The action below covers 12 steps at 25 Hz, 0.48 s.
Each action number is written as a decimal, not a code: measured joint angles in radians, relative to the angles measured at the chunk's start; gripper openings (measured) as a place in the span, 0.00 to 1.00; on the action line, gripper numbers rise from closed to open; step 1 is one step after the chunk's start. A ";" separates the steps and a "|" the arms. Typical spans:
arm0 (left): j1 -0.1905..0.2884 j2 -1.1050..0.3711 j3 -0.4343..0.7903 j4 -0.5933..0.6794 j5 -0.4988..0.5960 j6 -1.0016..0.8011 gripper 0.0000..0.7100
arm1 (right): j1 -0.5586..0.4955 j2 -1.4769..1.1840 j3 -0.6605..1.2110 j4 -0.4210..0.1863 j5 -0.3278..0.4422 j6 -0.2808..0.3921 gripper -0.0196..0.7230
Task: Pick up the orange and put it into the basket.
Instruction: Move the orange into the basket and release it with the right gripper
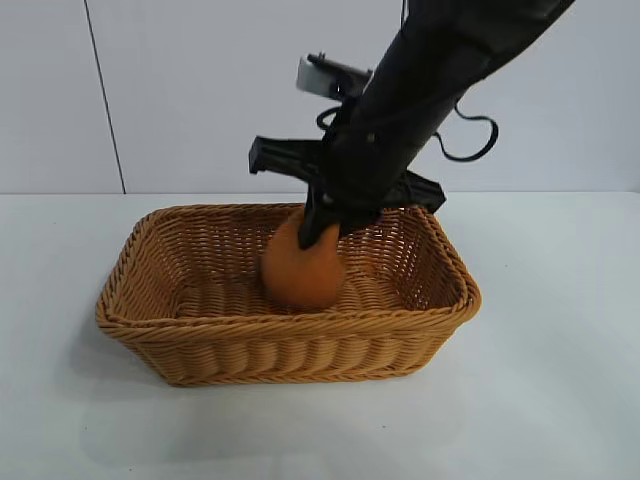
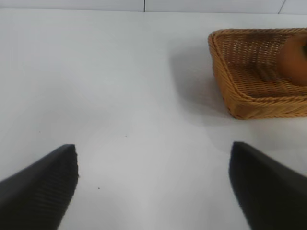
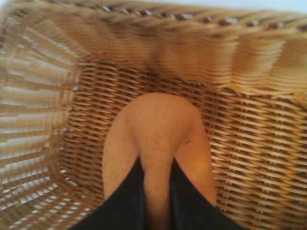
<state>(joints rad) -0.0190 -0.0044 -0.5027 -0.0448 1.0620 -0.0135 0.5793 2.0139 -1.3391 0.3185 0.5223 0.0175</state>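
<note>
No readable text (no labels either).

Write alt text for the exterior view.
The right gripper, shut on the orange, holds it inside the wicker basket on a white table. A pale wall stands behind.

The right gripper is being angled steeply downward from the upper right, its fingers pinched narrowly together. The left gripper is being held wide apart.
</note>
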 joint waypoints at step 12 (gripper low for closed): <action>0.000 0.000 0.000 0.000 0.000 0.000 0.86 | 0.000 0.015 0.001 -0.007 0.008 -0.002 0.70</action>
<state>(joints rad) -0.0190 -0.0044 -0.5027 -0.0448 1.0620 -0.0135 0.5793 2.0292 -1.3378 0.3114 0.5304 0.0156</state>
